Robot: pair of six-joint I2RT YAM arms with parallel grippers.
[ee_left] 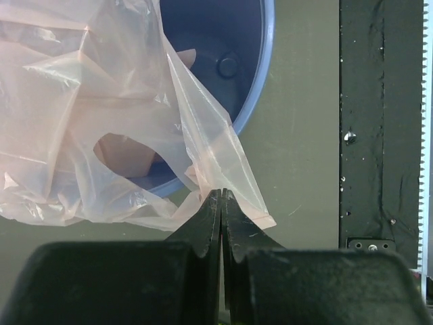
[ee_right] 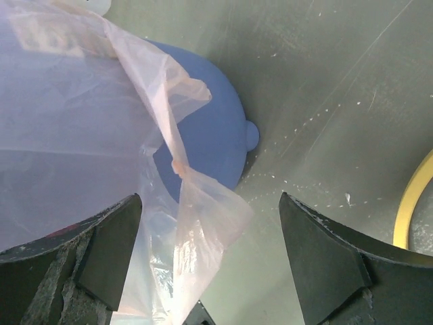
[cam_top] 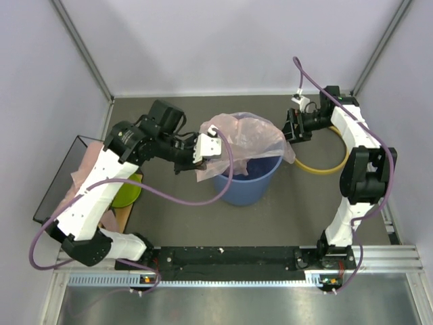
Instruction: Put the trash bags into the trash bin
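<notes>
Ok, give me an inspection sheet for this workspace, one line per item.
Surface: dark grey table, scuffed.
Job's things: pink trash bag draped over the open blue trash bin; more pink bags piled at far left.
Clutter: yellow ring lying right of the bin; green bowl at left.
Grippers: left gripper shut on the bag's edge; right gripper open, bag film between its fingers.
Cables: purple cables, one looping past the bin's front, one along the right arm.
Surroundings: pale walls, metal frame posts.
</notes>
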